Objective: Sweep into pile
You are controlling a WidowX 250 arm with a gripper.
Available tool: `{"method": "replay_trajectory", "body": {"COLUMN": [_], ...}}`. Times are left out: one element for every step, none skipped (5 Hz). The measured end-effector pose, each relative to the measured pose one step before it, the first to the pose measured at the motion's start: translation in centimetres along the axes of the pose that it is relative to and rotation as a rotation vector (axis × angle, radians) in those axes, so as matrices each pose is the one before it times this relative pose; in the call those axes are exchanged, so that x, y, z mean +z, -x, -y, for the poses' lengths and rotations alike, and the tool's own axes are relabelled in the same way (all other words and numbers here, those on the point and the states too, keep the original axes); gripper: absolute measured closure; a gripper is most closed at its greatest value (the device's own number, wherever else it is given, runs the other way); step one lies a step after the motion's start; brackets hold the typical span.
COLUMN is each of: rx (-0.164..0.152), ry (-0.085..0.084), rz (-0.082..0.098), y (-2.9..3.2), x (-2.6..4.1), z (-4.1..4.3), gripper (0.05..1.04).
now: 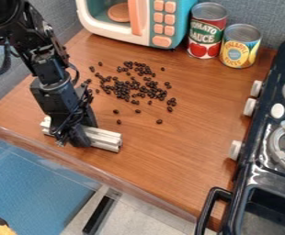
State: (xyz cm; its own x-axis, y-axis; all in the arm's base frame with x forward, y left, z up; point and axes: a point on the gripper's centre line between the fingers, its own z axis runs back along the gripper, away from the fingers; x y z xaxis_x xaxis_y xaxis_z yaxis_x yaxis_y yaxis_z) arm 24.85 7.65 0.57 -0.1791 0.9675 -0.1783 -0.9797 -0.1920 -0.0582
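In the camera view, one robot arm (49, 75) is seen entering from the upper left, with its one end effector (73, 137) pointed down over the left part of the wooden worktop (175, 160). The end effector is closed on one pale, grooved bar (105, 139), which is held crosswise near the front edge, with a length left protruding on either side. Whether the worktop is touched by the bar cannot be told.

Many small dark beans (133, 86), too many and too overlapped to be counted exactly, are spread in a loose patch behind and to the right of the bar, apart from it. The densest part is found in the middle of the patch; four single beans are set apart along its near side, and a few others are scattered around its fringe, some close beside the arm.

Behind the beans, one toy microwave (117, 35) is placed, with one round orange disc (119, 12) seen inside and seven orange buttons (169, 30) on its front. To its right, two cans are stood upright side by side: one red tomato can (206, 34) and one yellow pineapple can (238, 48). At the right, one black toy stove (252, 176) is partly shown, with two burners (280, 147), three knobs (250, 107) along its side and one black handle (208, 206).
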Motion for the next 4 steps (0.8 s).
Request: {"method": "replay_trajectory", "body": {"rx": [0.0042, 0.0237, 0.0257, 0.02], "ry": [0.0069, 0.0178, 0.0201, 0.0271], "rz": [0.0083, 0.0079, 0.0103, 0.0161], "y": [-0.013, -0.096, -0.152, -0.146], "x": [-0.187, -0.129, -0.313, -0.278], "z": [0.913, 1.937, 2.465, 2.416], "gripper": [0.698, 0.698, 0.698, 0.698]}}
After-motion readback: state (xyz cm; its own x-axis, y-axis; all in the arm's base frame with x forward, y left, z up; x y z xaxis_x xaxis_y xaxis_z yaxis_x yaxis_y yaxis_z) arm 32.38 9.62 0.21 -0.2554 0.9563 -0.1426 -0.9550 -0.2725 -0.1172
